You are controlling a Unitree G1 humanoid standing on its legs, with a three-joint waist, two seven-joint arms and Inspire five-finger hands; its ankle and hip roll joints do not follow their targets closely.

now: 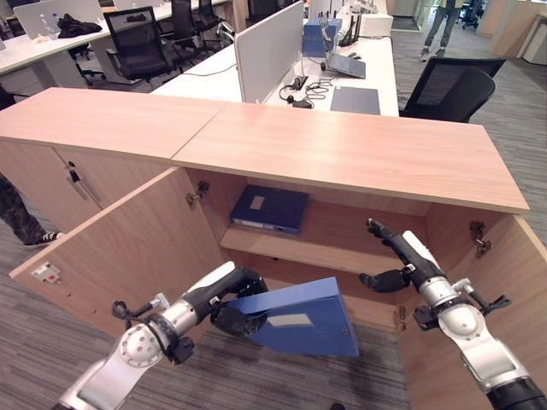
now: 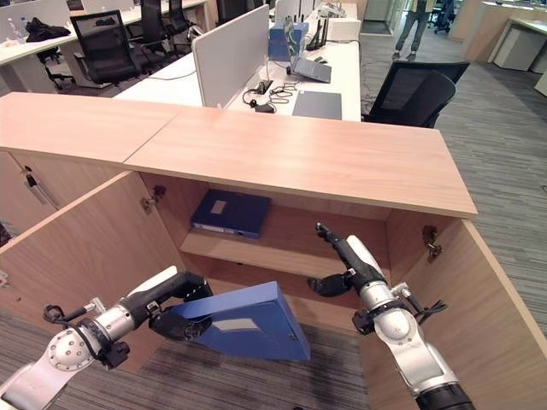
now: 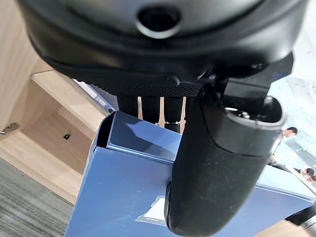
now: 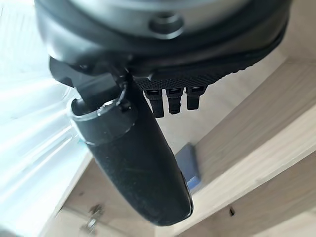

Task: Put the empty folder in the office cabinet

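A blue folder hangs low in front of the open wooden cabinet, spine toward my left hand, which is shut on its spine end. In the left wrist view the thumb presses on the folder face. My right hand is open, fingers straight, pointing into the cabinet above the lower shelf, apart from the folder. A second dark blue folder lies flat on the upper shelf.
The left cabinet door and right door stand wide open on either side. Behind the cabinet are desks with a partition, office chairs, and a person far back. Grey carpet lies in front.
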